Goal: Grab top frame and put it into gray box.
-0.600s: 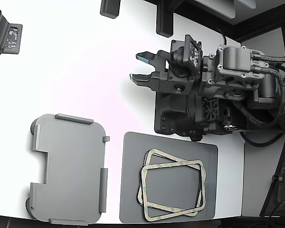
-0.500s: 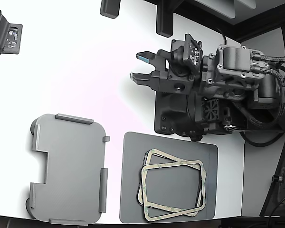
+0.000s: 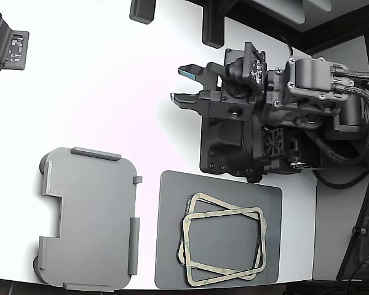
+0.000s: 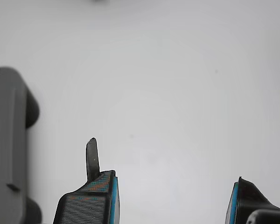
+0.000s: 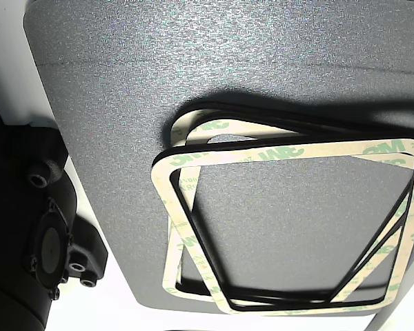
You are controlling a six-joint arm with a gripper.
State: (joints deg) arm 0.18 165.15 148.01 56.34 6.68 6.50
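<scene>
Exterior view: pincer (image 3: 176, 84) wide and empty, upper centre above white counter (image 3: 98, 74). Top frame (image 3: 224, 247) lower right, stacked askew on second frame (image 3: 195, 200) over mat (image 3: 172, 233); box (image 3: 89, 218) lower left. Likely thin, light, flexible: grip one rail.

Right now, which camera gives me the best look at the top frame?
The other view: the top frame fills it, lying skewed over its twin. The exterior view shows it whole but small on the dark mat. The wrist view misses it.
</scene>
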